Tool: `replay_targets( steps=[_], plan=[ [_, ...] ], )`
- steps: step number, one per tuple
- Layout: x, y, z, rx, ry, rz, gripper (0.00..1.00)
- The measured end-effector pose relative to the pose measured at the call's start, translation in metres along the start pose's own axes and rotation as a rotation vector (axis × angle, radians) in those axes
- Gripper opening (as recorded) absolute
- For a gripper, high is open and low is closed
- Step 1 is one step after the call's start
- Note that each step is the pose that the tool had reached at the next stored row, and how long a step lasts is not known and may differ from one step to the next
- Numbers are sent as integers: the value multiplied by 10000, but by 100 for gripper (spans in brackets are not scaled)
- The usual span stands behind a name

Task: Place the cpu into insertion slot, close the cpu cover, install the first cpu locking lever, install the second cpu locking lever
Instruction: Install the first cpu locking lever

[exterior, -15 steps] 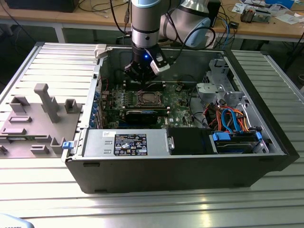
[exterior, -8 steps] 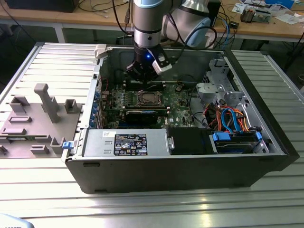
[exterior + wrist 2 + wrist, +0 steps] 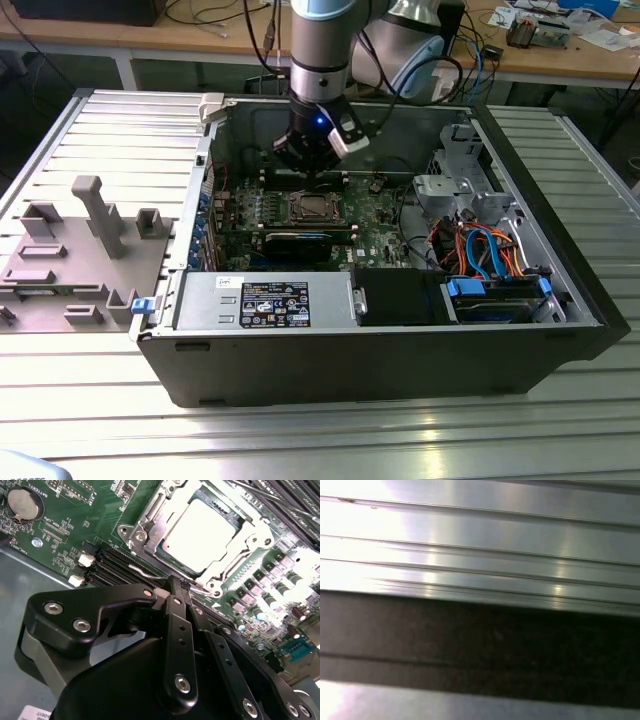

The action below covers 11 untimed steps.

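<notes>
In the second wrist view the cpu (image 3: 200, 535) lies flat in the insertion slot (image 3: 142, 537), its pale metal top showing. The silvery cpu cover (image 3: 227, 566) lies down around it as a frame. A thin wire locking lever (image 3: 145, 572) runs along the socket's edge up to my gripper (image 3: 180, 584), whose black fingers are shut together with their tips at the lever's end. I cannot tell whether the tips pinch the wire. In the exterior view my gripper (image 3: 308, 170) hangs just behind the insertion slot (image 3: 315, 208) on the green motherboard (image 3: 375, 215).
The open computer case (image 3: 350, 350) lies on a ribbed aluminium table (image 3: 560, 430). Its walls stand around the board. A power supply (image 3: 265, 300) fills the front, with drive bays and coloured cables (image 3: 485, 255) at the exterior view's right. A grey fixture (image 3: 80, 250) stands at the left.
</notes>
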<state>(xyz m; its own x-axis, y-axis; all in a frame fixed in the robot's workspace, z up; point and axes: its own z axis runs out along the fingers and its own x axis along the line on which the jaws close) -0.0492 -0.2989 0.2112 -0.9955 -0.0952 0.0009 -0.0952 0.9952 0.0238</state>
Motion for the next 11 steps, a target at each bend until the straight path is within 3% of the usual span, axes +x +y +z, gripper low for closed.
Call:
replay_targets(
  steps=[11],
  plan=[
    [-107, -8, 80, 10, 15, 0, 11]
  ],
)
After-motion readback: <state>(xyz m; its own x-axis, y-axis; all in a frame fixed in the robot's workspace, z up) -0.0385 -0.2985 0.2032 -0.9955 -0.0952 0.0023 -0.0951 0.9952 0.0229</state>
